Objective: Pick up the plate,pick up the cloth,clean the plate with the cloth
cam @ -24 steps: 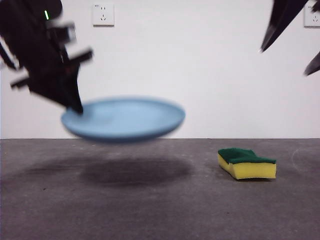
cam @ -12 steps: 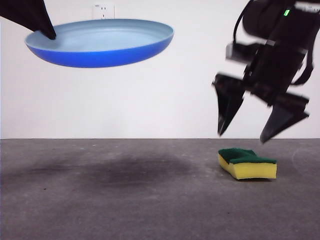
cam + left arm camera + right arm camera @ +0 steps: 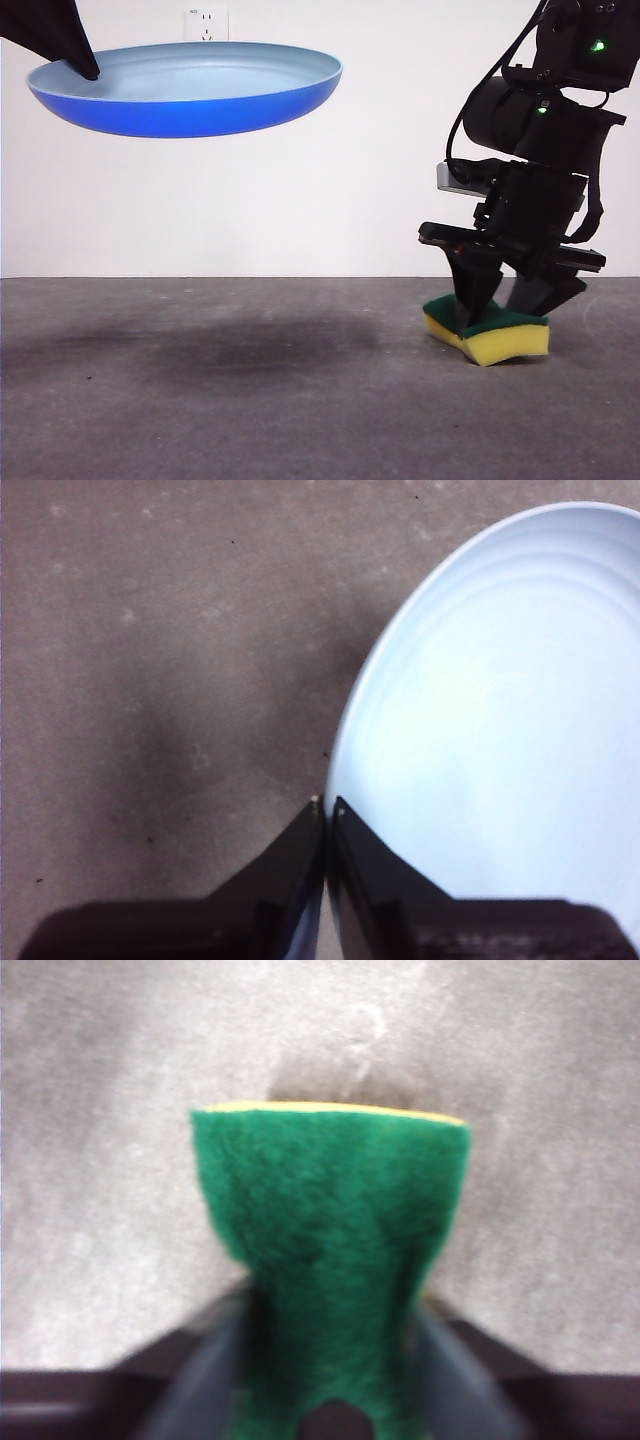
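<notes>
1. Count: one plate (image 3: pixel 190 90), one cloth (image 3: pixel 488 335), two claws, one bench (image 3: pixel 250 400), one wall socket (image 3: pixel 206 18).
2. Plate: light blue, round, shallow, held high above the left part of the bench, near level with the far edge tipped slightly up; dim shadow on the bench below it. Also visible in the left wrist view (image 3: pixel 500 720), inner face up.
3. Left claw (image 3: pixel 85 68): at the top left corner of the front view, clamped together on the plate rim; in the left wrist view (image 3: pixel 327 815) one jaw lies outside the rim and one inside it, almost touching.
4. Cloth: yellow sponge body with green scouring top, resting on the right part of the bench, well apart from the plate. In the right wrist view (image 3: pixel 330 1260) the green top faces the camera, narrowed at the waist between the jaws.
5. Right claw (image 3: pixel 498 300): lowered onto the cloth, one jaw on each long side, pressed against the sponge's sides; seen from its own wrist (image 3: pixel 330 1360), gripping the cloth.
6. Change from half a second ago: right claw then above the cloth with jaws apart, now down around it; cloth shifted slightly left and tilted; plate moved a little left at about the same height.
</notes>
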